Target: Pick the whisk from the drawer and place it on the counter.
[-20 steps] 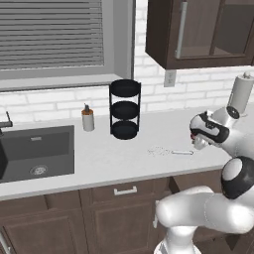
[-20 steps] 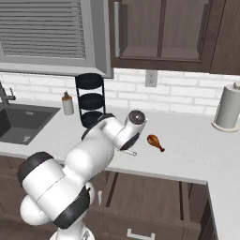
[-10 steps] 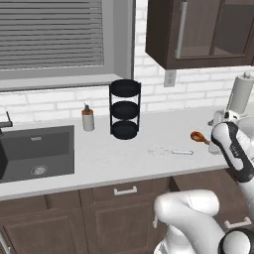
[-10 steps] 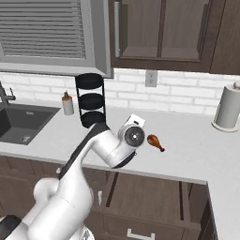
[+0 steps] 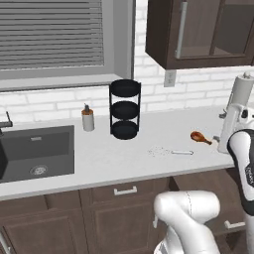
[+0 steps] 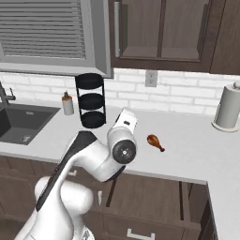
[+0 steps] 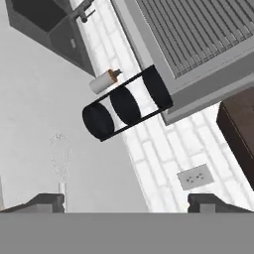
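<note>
Nearest the base, dark brown cabinet fronts run under the counter, and on the right the drawer stands pulled out below the counter edge; its inside cannot be made out. The white arm bends up in front of it. In the hand view the gripper shows two dark tips set wide apart at the bottom, spread and with nothing between them.

The pale grey-white counter carries the whisk, lying flat on its side near the front edge, wire head to the left and thin handle to the right. In the hand view the whisk lies just above the left fingertip. Just right of it in the left base view lies a brown-orange drumstick, apart from the whisk.

Farther back stand a black three-tier rack and a small soap bottle to its left. The dark sink is sunk into the counter at far left. A paper towel roll stands at far right.

Behind is a white brick wall with an outlet, a window blind, and dark upper cabinets.
</note>
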